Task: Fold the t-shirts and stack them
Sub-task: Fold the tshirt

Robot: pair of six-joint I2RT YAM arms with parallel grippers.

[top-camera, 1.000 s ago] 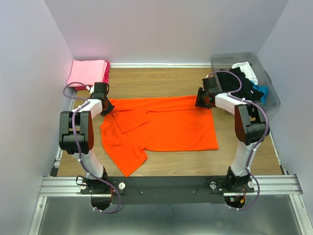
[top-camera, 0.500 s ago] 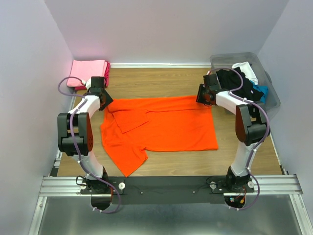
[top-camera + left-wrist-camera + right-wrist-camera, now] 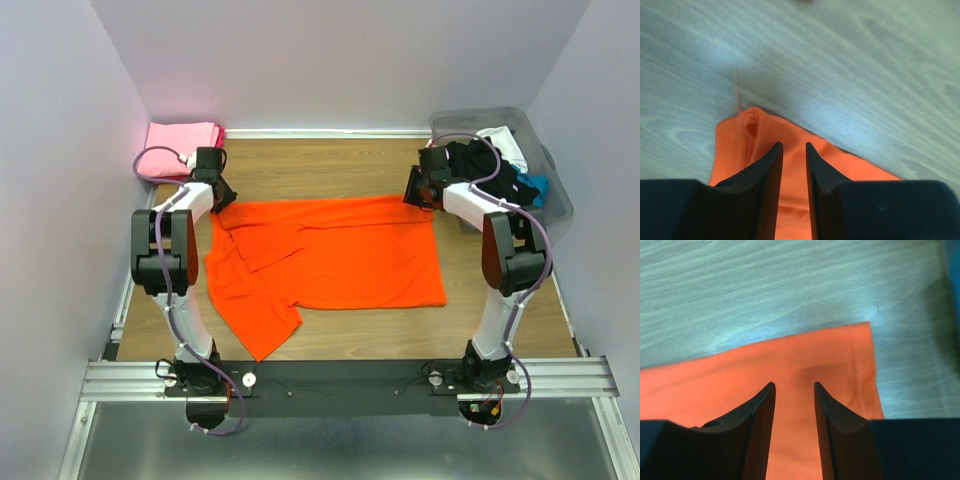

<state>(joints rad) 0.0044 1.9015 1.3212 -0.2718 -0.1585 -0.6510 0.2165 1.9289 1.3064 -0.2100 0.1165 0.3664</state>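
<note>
A bright orange t-shirt lies spread on the wooden table, one sleeve folded in at its left. My left gripper hovers at the shirt's far left corner. In the left wrist view its jaws stand open with a narrow gap over the orange cloth, near a hemmed corner. My right gripper is at the far right corner, open above the orange t-shirt just inside its side hem. Neither gripper holds cloth.
A folded pink t-shirt with magenta beneath lies at the back left corner. A translucent grey bin at the back right holds black, white and blue shirts. Walls close three sides.
My left gripper rose a little at the shirt's far left corner and shifted toward the far edge, its closed jaws now slightly open. The right gripper crept slightly toward the far edge.
</note>
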